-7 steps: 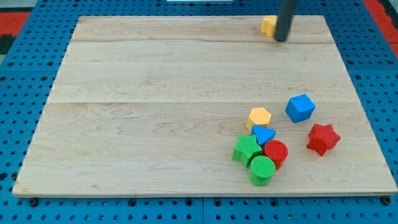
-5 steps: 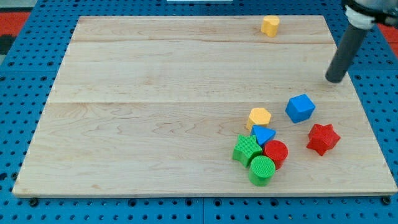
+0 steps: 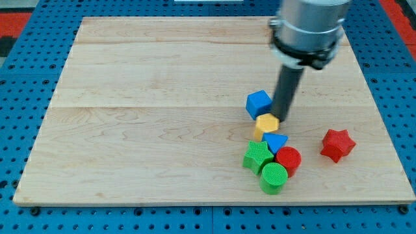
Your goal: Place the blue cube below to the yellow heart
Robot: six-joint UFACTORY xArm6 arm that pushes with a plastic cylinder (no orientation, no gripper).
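My tip (image 3: 281, 117) sits just right of the blue cube (image 3: 259, 104)

Just at the view's lower left of my tip (image 3: 281, 119), touching or nearly touching it, sits a yellow hexagon block (image 3: 267, 126). Directly toward the view's bottom from the tip comes a tight cluster: a blue triangle (image 3: 275, 142) against the hexagon's lower edge, then a red cylinder (image 3: 288, 160), a green ribbed block (image 3: 258, 156) on the view's left of it, and a green cylinder (image 3: 273, 177) lowest. A red star (image 3: 338, 144) lies apart, to the tip's lower right. All rest on a pale wooden board (image 3: 162, 97) over a blue pegboard (image 3: 26, 97).
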